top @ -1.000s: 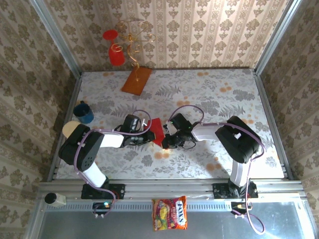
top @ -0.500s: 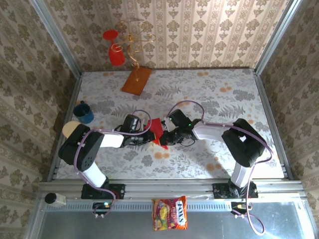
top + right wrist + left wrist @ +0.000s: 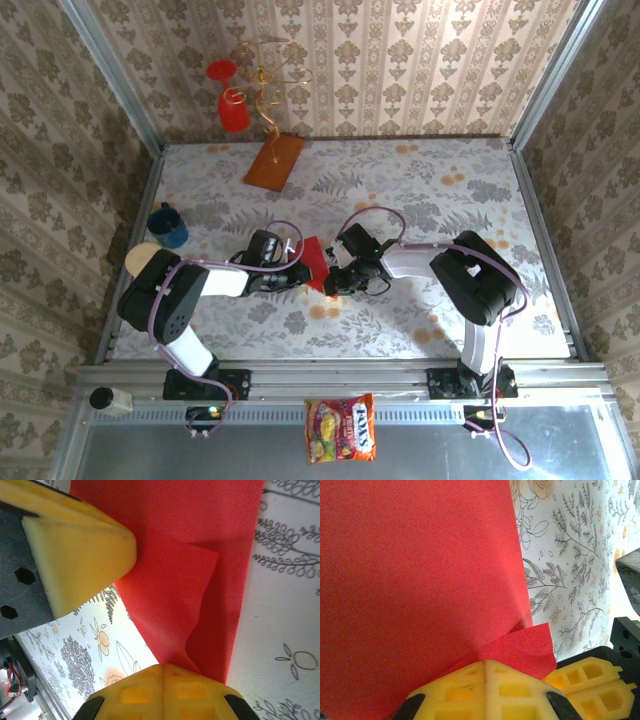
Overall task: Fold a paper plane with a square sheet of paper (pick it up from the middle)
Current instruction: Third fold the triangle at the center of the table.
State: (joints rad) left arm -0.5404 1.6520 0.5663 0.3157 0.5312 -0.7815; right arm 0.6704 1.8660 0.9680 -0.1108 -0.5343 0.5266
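Observation:
The square sheet of paper (image 3: 317,260) is bright red and lies mid-table, held between both grippers. In the left wrist view the sheet (image 3: 415,580) spreads wide, with a small folded flap (image 3: 525,647) beside the jaws. My left gripper (image 3: 485,663) is shut, its yellow pads pinching the sheet's edge. My right gripper (image 3: 163,668) is shut too, pinching a buckled fold of the sheet (image 3: 200,580). Seen from above, the left gripper (image 3: 299,271) and the right gripper (image 3: 334,281) almost meet at the sheet's near edge. The paper plane is out of view.
An orange-brown board (image 3: 274,161) lies at the back left under a gold wire stand (image 3: 265,75) with a red goblet (image 3: 233,108). A blue cup (image 3: 168,226) stands at the left edge. A candy bag (image 3: 341,428) lies on the metal shelf in front of the table.
The right arm swung a little outward to the right, then came back. Both grippers stayed shut on the sheet, which barely moved.

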